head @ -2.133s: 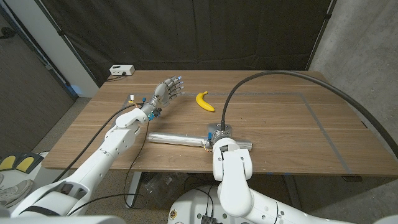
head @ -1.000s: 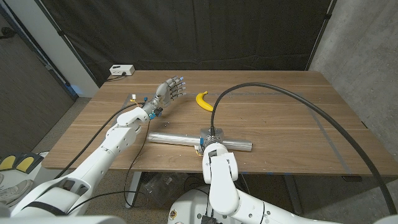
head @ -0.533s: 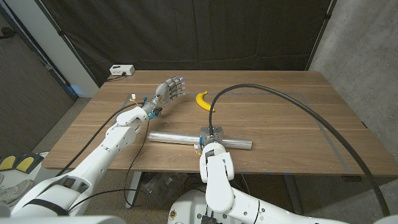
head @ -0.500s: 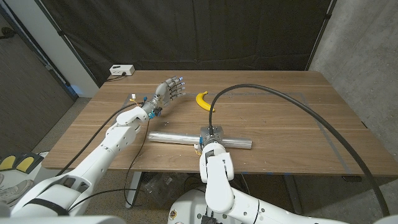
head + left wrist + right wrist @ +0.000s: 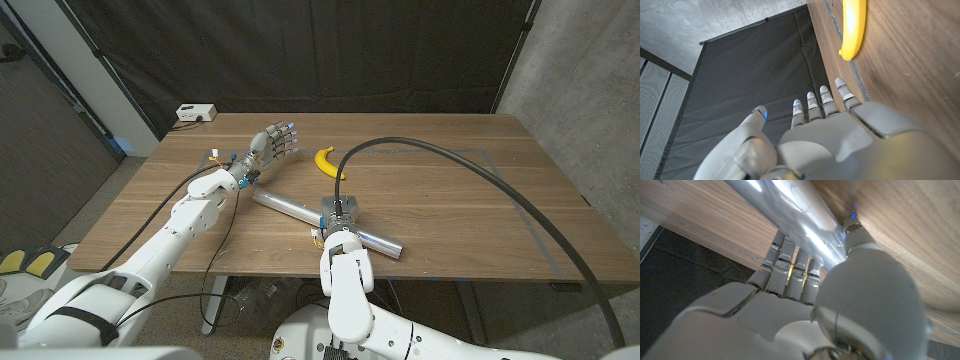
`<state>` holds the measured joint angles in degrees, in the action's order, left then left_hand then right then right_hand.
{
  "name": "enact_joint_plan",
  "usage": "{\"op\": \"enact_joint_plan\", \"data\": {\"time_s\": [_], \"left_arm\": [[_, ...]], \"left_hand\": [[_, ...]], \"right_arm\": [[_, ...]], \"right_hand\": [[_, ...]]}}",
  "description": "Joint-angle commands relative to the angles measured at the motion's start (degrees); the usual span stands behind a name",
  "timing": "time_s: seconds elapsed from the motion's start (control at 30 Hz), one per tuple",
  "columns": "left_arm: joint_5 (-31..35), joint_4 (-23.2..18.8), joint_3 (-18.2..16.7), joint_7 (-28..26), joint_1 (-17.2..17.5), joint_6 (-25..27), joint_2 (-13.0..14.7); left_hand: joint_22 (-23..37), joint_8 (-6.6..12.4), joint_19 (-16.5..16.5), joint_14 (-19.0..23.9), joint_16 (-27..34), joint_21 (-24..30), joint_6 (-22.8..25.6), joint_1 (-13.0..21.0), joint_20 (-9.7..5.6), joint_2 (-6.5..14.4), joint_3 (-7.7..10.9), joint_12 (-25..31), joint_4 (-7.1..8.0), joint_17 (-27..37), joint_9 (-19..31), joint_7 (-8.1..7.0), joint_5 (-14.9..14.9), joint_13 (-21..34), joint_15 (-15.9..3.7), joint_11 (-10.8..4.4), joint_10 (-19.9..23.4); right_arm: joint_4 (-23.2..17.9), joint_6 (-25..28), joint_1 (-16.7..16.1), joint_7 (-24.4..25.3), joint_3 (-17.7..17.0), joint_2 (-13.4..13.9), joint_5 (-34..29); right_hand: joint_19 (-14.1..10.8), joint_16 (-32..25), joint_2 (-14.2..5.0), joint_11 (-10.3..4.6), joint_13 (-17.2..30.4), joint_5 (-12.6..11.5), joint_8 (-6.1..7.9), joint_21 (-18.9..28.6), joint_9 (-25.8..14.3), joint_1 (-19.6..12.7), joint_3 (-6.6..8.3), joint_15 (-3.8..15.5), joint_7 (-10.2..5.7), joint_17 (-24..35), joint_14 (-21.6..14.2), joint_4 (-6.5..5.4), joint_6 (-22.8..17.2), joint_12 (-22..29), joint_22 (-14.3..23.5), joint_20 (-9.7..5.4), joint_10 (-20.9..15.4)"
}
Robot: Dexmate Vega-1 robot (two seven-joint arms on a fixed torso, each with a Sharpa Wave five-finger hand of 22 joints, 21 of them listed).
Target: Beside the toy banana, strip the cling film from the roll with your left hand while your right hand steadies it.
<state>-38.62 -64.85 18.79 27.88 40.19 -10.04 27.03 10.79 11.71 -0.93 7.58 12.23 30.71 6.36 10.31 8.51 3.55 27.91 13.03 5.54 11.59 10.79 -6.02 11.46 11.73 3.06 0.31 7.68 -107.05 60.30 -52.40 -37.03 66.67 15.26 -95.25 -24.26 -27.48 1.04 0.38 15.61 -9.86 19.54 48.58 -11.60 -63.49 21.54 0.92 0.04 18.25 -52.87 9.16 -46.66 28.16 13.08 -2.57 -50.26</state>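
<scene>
Near the middle of the tabletop (image 5: 450, 200), slightly toward its front edge, lies the cling film roll (image 5: 300, 211), a long, slim, silvery tube with bright glints along its glossy surface. It lies on a slant, one end pointing toward the back left corner and the other toward the front edge, where it stops short of the rim. No loose flap of film can be made out on it. The right hand (image 5: 337, 219) sits over the roll's middle; in the right wrist view its fingers (image 5: 790, 267) reach across the tube on one side and the thumb on the other, gripping the roll (image 5: 790, 210).

Behind the roll, toward the back edge, lies the toy banana (image 5: 328, 163), yellow and curved, apart from the roll's far end. The left hand (image 5: 268, 147) is raised above the back left part of the tabletop, just beside the banana, fingers spread apart and grasping nothing; the left wrist view shows those fingers (image 5: 821, 102) released, with the banana (image 5: 852, 27) beyond them.

A thick black cable (image 5: 470, 160) arches over the right half of the tabletop. The whole right side of the wood, out to the right edge and both right corners, is bare, as is the front left corner.
</scene>
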Motion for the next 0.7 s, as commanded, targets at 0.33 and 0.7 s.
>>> {"op": "enact_joint_plan", "data": {"time_s": [0.33, 0.7], "left_arm": [[-1.3, 0.6, 0.3, -0.2, 0.0, -0.8, 0.1], [-1.3, -1.3, 0.0, -1.3, 1.0, -0.5, 0.4]], "left_hand": [[0.2, -0.03, 0.5, 0.9, 0.6, -0.1, 0.6, -0.1, 0.1, -0.2, -0.07, 0.3, 0.33, 0.3, 0.2, -0.11, 0.0, 0.1, -0.06, -0.22, 0.6], [0.2, -0.07, 0.6, 1.0, 0.5, -0.2, 0.6, -0.2, 0.18, -0.2, -0.13, 0.2, 0.39, 0.2, 0.2, -0.08, 0.1, 0.1, -0.11, -0.28, 0.6]], "right_arm": [[-3.5, 2.3, 1.6, 16.4, 0.6, 3.2, 11.1], [-7.0, 3.3, 0.6, 28.9, -1.3, 5.2, 20.7]], "right_hand": [[-2.0, -1.6, -7.66, -8.96, 0.8, -0.2, 0.62, 4.2, -0.2, -6.7, -0.71, 12.87, -8.67, 1.3, -10.9, -0.34, -9.9, 0.5, 1.5, -6.12, -10.3], [-0.9, -1.4, -7.82, -9.12, 1.1, -0.1, 0.45, 5.5, -0.3, -6.9, -0.99, 12.81, -8.44, 1.5, -11.0, -0.37, -9.9, 0.7, 2.0, -6.11, -11.2]]}}
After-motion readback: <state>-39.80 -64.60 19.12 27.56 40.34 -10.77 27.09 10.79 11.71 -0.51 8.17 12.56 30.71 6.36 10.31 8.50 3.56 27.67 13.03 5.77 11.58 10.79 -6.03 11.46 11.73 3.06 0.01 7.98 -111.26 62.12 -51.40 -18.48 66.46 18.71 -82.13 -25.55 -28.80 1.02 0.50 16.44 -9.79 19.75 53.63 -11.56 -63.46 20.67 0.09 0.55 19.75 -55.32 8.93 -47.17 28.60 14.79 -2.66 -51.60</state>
